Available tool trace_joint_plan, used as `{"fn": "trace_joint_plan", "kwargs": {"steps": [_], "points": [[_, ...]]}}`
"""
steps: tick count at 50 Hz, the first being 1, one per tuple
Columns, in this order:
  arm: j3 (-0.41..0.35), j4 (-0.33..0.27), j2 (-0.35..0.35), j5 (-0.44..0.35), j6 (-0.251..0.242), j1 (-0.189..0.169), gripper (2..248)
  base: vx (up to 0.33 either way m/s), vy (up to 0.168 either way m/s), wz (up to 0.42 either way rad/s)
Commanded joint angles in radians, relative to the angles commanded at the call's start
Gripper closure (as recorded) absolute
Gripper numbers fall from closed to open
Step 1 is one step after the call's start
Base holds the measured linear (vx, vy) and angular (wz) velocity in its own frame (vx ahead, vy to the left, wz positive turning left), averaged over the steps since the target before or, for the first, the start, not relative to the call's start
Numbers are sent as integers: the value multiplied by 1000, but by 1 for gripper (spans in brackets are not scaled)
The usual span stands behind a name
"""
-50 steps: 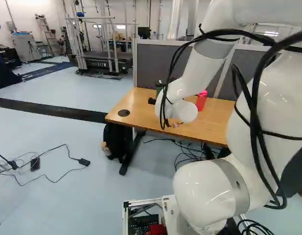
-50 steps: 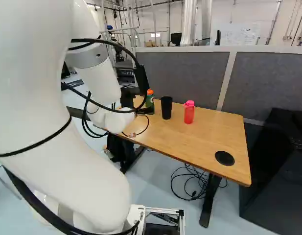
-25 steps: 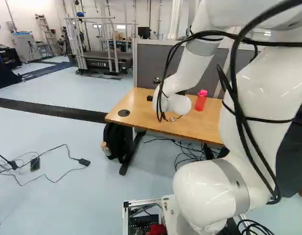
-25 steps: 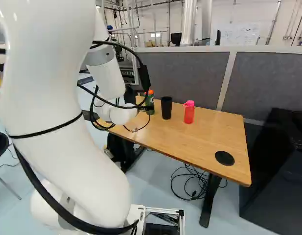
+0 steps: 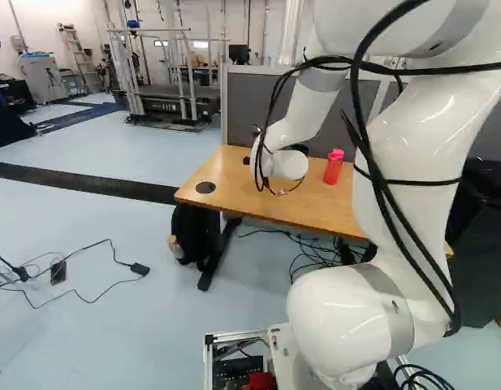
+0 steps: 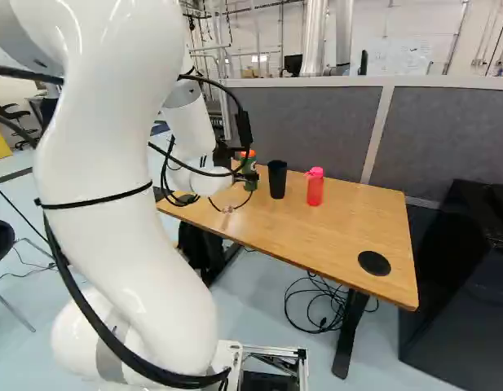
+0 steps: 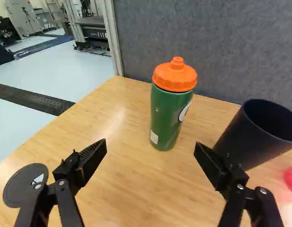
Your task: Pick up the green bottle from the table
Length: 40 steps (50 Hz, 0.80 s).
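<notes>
Fingers spread wide, nothing gripped, and the green bottle waits ahead at the table's far left, left of the black cup! Ease forward, nudge right to centre, keep the right finger off that cup, close evenly. Upright it stands, long axis vertical, orange cap skyward.

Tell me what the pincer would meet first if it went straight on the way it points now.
Most likely the green bottle, standing upright ahead of the open pincer; depth is unclear, so the table might come first.
</notes>
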<state>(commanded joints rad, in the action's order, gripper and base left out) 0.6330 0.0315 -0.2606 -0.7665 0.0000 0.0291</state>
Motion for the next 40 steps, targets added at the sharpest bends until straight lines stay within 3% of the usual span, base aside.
{"fn": "trace_joint_plan", "kwargs": {"steps": [40], "points": [[217, 0, -176, 0, 0, -26, 3, 0, 0, 0]]}}
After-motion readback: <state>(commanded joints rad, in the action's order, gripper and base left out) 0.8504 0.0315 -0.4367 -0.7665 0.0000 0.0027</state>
